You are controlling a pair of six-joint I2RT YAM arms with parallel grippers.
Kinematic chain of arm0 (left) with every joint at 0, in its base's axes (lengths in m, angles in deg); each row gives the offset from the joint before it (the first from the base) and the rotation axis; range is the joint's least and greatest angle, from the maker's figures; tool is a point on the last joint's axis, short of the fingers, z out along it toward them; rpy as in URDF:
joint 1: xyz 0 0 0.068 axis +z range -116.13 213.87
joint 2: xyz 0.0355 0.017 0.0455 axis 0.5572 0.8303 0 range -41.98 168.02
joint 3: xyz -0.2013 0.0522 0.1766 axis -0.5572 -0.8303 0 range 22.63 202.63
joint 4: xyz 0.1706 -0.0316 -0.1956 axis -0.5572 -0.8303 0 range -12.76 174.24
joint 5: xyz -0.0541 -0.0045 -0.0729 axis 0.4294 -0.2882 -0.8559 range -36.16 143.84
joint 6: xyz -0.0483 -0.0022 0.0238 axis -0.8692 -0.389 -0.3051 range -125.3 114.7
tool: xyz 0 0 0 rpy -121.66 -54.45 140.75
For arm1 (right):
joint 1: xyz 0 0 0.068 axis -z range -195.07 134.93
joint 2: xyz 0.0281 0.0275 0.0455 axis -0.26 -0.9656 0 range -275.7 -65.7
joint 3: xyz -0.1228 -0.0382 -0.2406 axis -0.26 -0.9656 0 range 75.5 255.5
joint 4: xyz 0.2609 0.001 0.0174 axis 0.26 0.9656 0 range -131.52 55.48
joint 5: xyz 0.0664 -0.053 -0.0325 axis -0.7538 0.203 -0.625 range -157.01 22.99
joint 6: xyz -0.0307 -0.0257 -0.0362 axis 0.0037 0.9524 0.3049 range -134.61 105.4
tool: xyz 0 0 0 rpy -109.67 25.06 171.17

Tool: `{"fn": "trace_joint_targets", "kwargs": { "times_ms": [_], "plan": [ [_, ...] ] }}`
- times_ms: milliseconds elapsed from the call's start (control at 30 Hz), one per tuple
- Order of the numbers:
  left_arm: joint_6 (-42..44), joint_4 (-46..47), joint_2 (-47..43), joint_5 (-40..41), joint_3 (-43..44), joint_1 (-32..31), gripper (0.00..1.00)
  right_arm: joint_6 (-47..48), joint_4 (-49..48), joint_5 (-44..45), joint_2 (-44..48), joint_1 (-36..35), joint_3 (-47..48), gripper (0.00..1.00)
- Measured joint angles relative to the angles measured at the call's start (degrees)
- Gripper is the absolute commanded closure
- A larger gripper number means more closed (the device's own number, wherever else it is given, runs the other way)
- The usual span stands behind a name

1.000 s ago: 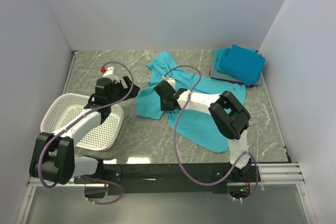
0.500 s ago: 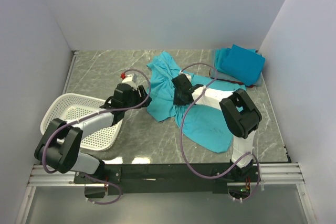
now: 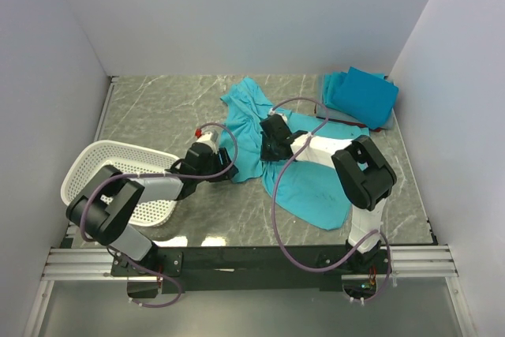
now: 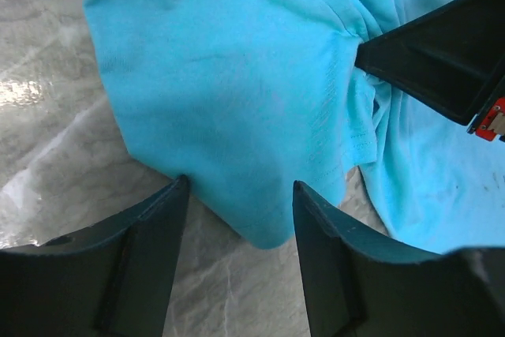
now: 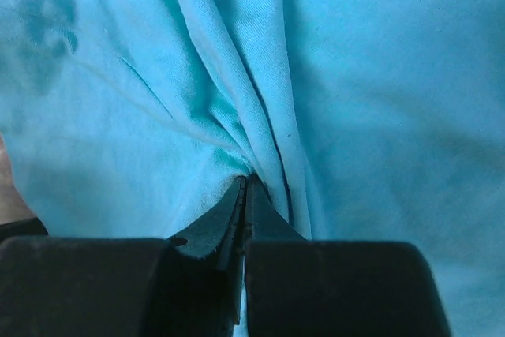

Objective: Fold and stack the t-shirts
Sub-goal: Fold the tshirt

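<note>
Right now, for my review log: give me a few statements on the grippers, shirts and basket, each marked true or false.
1. The right gripper is shut on a fold of the teal shirt. True.
2. The left gripper is clamped on the basket. False: its jaws stand open astride the teal shirt's edge, away from the basket.
3. The folded shirts sit at the table's far right corner. True.
4. A shirt lies in the basket. False: what shows of it looks empty.

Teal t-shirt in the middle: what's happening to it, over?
Right gripper shut on crumpled teal cloth t-shirt. Left gripper open around its corner. White perforated basket sits apart.
</note>
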Motion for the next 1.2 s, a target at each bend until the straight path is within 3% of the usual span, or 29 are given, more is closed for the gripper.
{"fn": "trace_joint_targets", "kwargs": {
  "times_ms": [600,700,733,833,1033,1200],
  "plan": [
    [-1.27,-0.42,0.92,7.63,1.01,-4.15,0.43,0.44,-1.66,-1.03,1.49,0.0,-1.97,1.0],
    [-1.44,-0.37,1.27,8.37,1.01,-4.35,0.56,0.44,-1.9,-1.07,2.05,0.0,-2.36,1.0],
    [-1.53,-0.15,1.6,8.7,1.01,-4.35,0.71,0.42,-2.03,-1.09,2.23,0.0,-2.64,1.0],
    [-1.73,0.46,3.32,9.66,1.49,-4.46,0.99,0.42,-2.16,-1.36,2.36,0.0,-3.06,1.0],
    [-1.05,-4.72,2.64,12.46,3.61,-5.44,0.99,0.44,-2.62,-1.95,2.45,0.0,-3.76,1.0],
    [-0.76,-15.41,-5.97,16.44,3.69,-7.43,0.96,0.44,-2.58,-1.95,2.45,0.0,-3.76,1.0]
  ]
}}
